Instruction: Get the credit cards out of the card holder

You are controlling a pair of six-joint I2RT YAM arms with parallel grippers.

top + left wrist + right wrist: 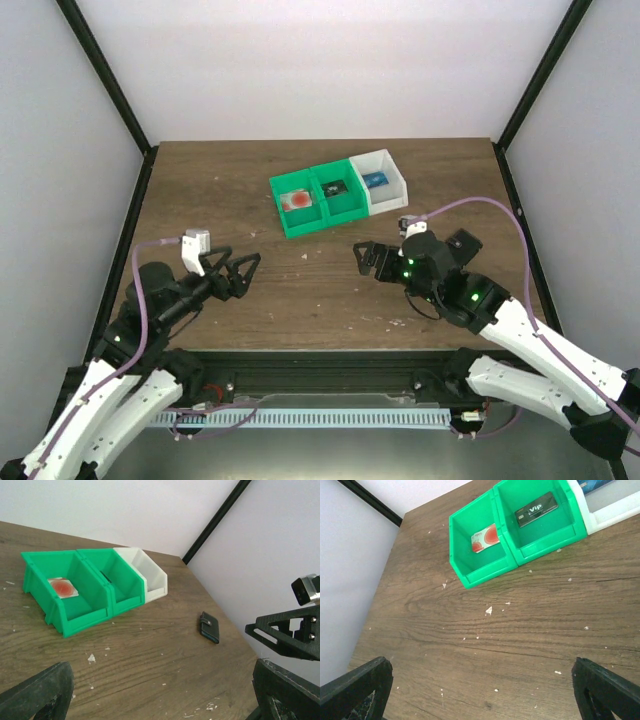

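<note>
The card holder (210, 627) lies closed on the table at the right, black with a snap tab; in the top view it (463, 242) sits just behind my right arm. A red-marked credit card (298, 201) lies in the left green bin (290, 222). It also shows in the wrist views (63, 587) (485, 537). A black card (536, 509) lies in the middle green bin (350, 208) and a blue card (376, 181) in the white bin (392, 196). My left gripper (248, 274) (160, 700) and my right gripper (362, 260) (480, 690) are open and empty over bare table.
The three bins stand in a row at the table's back middle. Small white crumbs (489, 610) are scattered on the wood. Black frame posts (105, 75) and white walls close in the sides. My right arm (290, 630) stands near the card holder.
</note>
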